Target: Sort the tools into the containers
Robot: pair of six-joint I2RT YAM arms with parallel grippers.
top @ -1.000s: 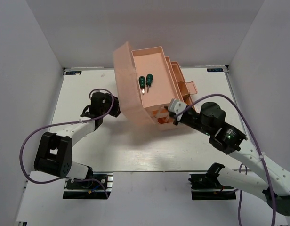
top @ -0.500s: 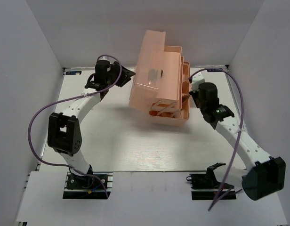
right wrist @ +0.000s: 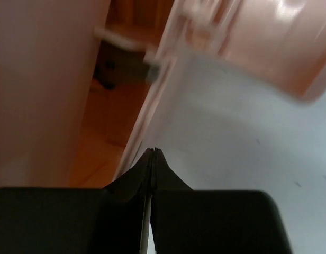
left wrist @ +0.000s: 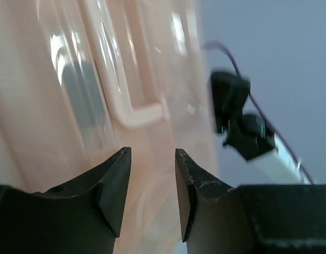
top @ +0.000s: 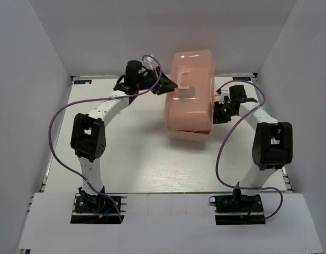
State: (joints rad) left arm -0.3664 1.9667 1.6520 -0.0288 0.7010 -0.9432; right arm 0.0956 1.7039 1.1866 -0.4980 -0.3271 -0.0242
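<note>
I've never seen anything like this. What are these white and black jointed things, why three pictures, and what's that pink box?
These are two robot arms bolted to the near edge of a white table. The wide picture comes from a fixed camera above and behind them. The other two come from a small camera on each wrist, showing that arm's own gripper at the bottom. The pink thing is a translucent plastic toolbox, lid nearly down, with a moulded handle on top. The left gripper is open close to that handle, gripping nothing. The right gripper is pinched shut by the box's side, holding nothing. What is inside the box is too blurred to make out.
</note>
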